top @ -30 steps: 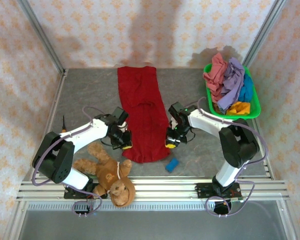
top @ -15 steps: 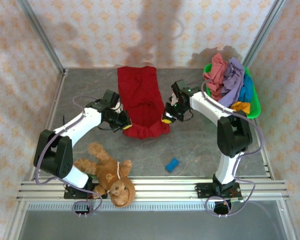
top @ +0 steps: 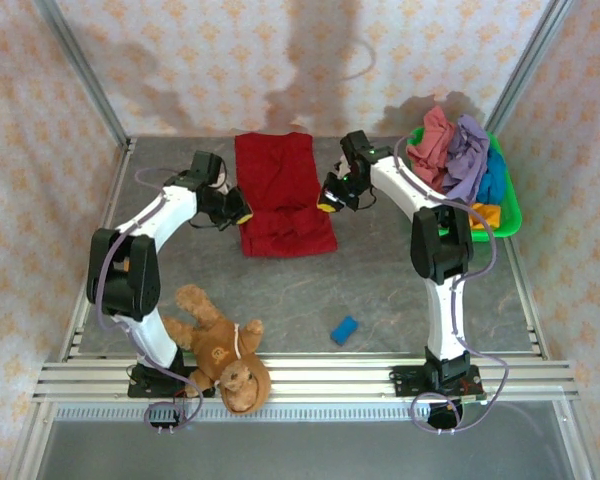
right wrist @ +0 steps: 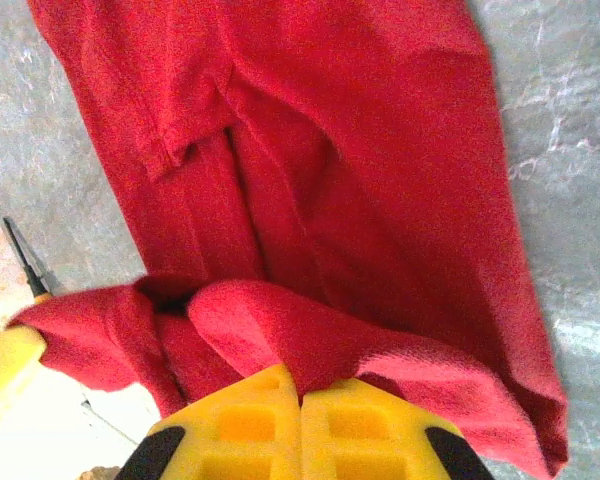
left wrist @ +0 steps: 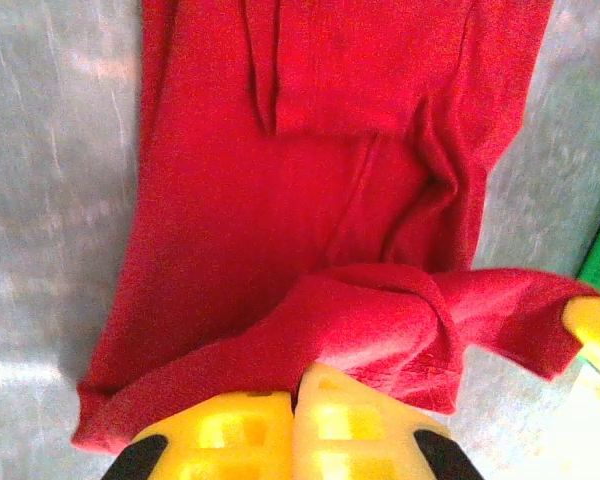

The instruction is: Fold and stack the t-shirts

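The dark red cloth t-shirt (top: 277,195) lay in the upper middle of the frame on the grey surface (top: 380,290), doubled over along its lower edge. I had my left claw (top: 238,212) pinched tight on its hem at the left side. My right claw (top: 329,200) was clamped on the hem at the right. Other crumpled tees (top: 450,160) sat heaped in the bright green plastic basket (top: 510,212) at upper right.

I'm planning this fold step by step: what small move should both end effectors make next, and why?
The left end effector and right end effector are each shut on the hem of the dark red t-shirt, doubled over itself, with the hem short of its far edge. So probably carry the hem to that edge, then lower it.
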